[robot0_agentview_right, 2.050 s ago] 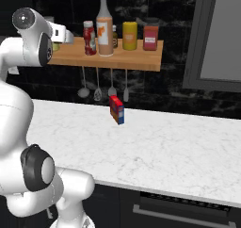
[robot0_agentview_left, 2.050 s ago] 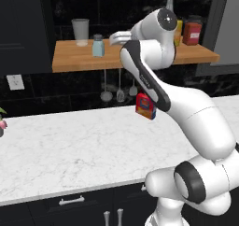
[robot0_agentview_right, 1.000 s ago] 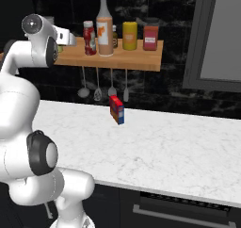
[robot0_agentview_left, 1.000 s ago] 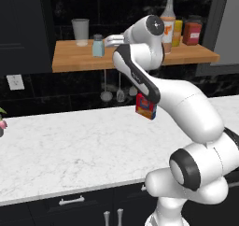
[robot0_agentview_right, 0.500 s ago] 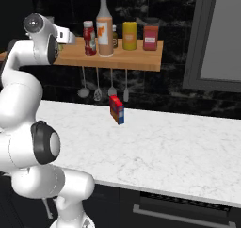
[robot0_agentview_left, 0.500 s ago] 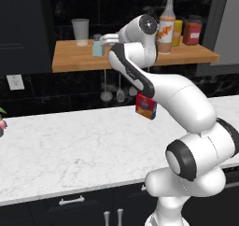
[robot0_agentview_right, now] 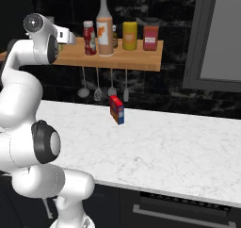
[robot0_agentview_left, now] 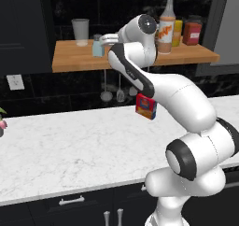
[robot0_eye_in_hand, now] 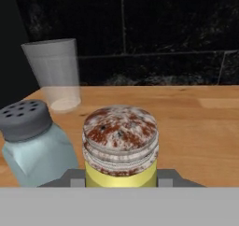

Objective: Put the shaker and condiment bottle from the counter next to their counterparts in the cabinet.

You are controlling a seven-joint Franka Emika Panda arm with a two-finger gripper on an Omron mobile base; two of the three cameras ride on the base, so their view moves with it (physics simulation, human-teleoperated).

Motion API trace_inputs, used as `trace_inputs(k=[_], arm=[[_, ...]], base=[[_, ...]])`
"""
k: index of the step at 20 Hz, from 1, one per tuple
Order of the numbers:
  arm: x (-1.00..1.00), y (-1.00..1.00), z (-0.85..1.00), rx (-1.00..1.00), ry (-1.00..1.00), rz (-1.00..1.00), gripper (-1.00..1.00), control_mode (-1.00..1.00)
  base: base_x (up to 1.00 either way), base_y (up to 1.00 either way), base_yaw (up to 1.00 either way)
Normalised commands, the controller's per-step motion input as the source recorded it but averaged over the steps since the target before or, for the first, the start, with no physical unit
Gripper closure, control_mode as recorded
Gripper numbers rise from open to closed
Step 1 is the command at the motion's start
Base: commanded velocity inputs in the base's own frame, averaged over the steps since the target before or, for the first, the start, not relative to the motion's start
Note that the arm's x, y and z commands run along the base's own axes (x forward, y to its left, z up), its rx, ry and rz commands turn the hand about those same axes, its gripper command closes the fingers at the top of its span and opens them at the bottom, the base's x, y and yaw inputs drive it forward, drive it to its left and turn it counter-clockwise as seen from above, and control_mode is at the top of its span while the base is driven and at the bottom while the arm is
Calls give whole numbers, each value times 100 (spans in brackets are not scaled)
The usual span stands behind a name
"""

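The yellow-green shaker (robot0_eye_in_hand: 120,145) with its speckled silver cap stands upright between my fingers; my gripper (robot0_eye_in_hand: 120,179) is shut on it. It is over the wooden cabinet shelf (robot0_eye_in_hand: 196,122), just right of the pale blue shaker (robot0_eye_in_hand: 35,143). Whether its base touches the board is hidden. From the left base view, my gripper (robot0_agentview_left: 103,39) reaches the blue shaker (robot0_agentview_left: 97,47) at the shelf's left part. The red condiment bottle (robot0_agentview_right: 89,36) stands on the shelf beside the tall orange-labelled bottle (robot0_agentview_right: 104,27).
A clear glass (robot0_eye_in_hand: 53,73) stands behind the blue shaker. A yellow jar (robot0_agentview_right: 129,35) and a red jar (robot0_agentview_right: 150,35) sit at the shelf's right. Utensils (robot0_agentview_left: 112,92) hang under the shelf. A red and blue box (robot0_agentview_left: 145,107) stands on the marble counter (robot0_agentview_left: 70,145).
My hand has shifted left along the shelf toward the blue shaker, and the arm's elbow has swung round. The grip on the shaker stays shut.
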Motion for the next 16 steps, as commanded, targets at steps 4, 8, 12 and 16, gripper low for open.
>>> trace_inputs(k=[4,8,12,16], arm=[[0,10,0,0,0,0,100,-100],[0,18,0,0,0,0,100,-100],[0,14,0,0,0,0,100,-100],[10,5,-1,0,0,0,100,-100]], base=[[0,0,0],[0,0,0],[0,0,0],[0,0,0]])
